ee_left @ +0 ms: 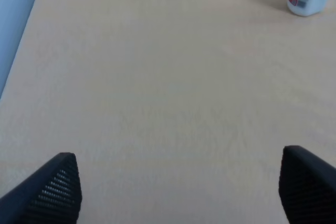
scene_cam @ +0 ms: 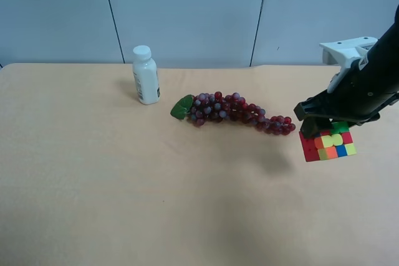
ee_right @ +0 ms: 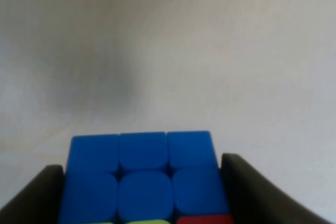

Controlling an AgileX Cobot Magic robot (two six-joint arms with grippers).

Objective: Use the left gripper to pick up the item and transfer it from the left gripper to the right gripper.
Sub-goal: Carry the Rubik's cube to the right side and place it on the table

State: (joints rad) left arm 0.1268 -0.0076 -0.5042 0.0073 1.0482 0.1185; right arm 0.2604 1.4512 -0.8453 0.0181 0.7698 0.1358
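Gripping one cube [ee_right: 144, 174]: right gripper [ee_right: 144, 192]; left gripper [ee_left: 176, 187] spread, bare.

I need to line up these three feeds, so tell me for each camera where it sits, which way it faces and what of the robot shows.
Exterior high: off the arms, up high, looking down on the table, bottle, grapes and the arm at the view's right holding the puzzle cube.
Right wrist: on that arm, looking past the right gripper clamped on the puzzle cube; shares the grapes and cube with the high view.
Left wrist: over bare table, open left gripper, fingertips only; shares the bottle with the high view.
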